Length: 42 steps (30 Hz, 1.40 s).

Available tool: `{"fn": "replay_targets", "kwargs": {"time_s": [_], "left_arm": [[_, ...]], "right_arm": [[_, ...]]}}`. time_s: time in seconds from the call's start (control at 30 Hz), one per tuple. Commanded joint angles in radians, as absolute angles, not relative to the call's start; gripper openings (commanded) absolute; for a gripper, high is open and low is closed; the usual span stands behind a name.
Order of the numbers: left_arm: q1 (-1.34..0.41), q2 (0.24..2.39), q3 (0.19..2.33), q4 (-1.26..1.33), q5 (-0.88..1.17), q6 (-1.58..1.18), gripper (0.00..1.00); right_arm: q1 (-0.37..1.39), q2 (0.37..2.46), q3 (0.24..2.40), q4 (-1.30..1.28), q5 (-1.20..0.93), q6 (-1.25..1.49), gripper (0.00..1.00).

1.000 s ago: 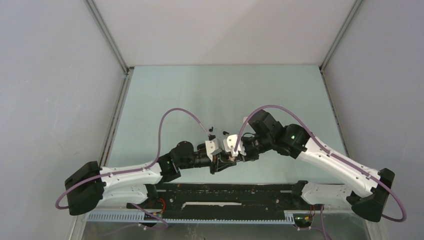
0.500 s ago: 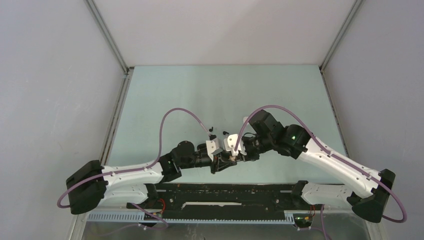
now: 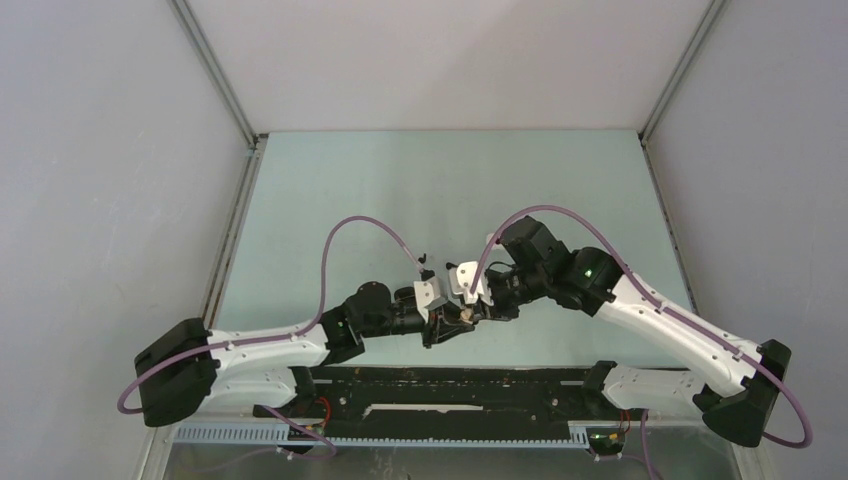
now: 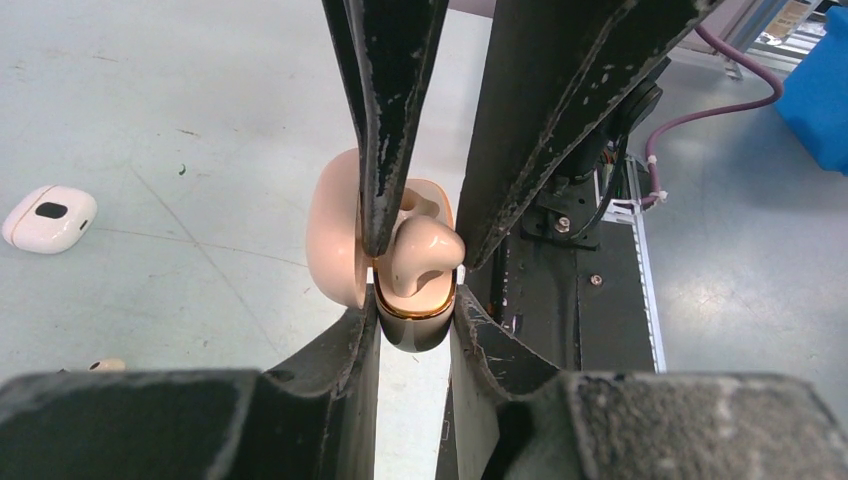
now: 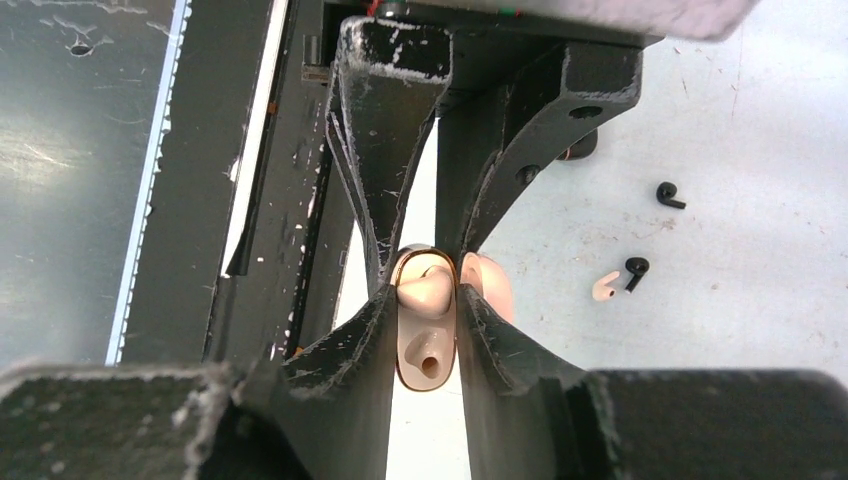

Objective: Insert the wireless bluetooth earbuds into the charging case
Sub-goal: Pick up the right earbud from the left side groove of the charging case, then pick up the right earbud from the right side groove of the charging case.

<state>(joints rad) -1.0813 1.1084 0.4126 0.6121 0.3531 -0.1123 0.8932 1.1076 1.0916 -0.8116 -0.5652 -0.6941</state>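
Observation:
My left gripper (image 4: 415, 318) is shut on the beige charging case (image 4: 416, 330), which has a gold rim and its lid (image 4: 335, 225) open to the left. My right gripper (image 5: 425, 292) is shut on a beige earbud (image 5: 424, 290) and holds it down in the case's opening (image 5: 428, 345), next to an empty socket (image 5: 430, 366). In the left wrist view the earbud (image 4: 420, 255) sits between the right fingers (image 4: 385, 150) over the case. In the top view both grippers, left (image 3: 440, 325) and right (image 3: 468, 310), meet well above the table near its front middle.
A white closed case (image 4: 48, 217) and a loose beige earbud (image 4: 105, 366) lie on the table. Two black earbuds (image 5: 668, 195) (image 5: 634, 268) lie to the right. A black rail (image 3: 450, 385) runs along the near edge.
The right wrist has barely moved; both grippers stay together on the case and earbud.

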Motion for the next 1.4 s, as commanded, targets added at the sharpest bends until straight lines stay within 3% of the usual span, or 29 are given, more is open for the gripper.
{"fn": "replay_targets", "kwargs": {"time_s": [0.0,0.4,0.67,1.37], "left_arm": [[-1.085,1.120,0.455,0.641,0.405,-0.101,0.00],[-1.085,1.106,0.445,0.641,0.375,-0.102,0.00],[-1.085,1.125,0.431,0.669,0.210,-0.114,0.00],[-1.094,1.103,0.390,0.719,-0.048,-0.099,0.00]], "right_arm": [[0.880,1.089,1.111,-0.748,-0.585,-0.676,0.30],[0.872,1.091,1.114,-0.741,-0.597,-0.660,0.19],[0.811,1.070,1.131,-0.687,-0.499,-0.572,0.01],[0.762,1.099,1.132,-0.650,-0.424,-0.505,0.00]]}}
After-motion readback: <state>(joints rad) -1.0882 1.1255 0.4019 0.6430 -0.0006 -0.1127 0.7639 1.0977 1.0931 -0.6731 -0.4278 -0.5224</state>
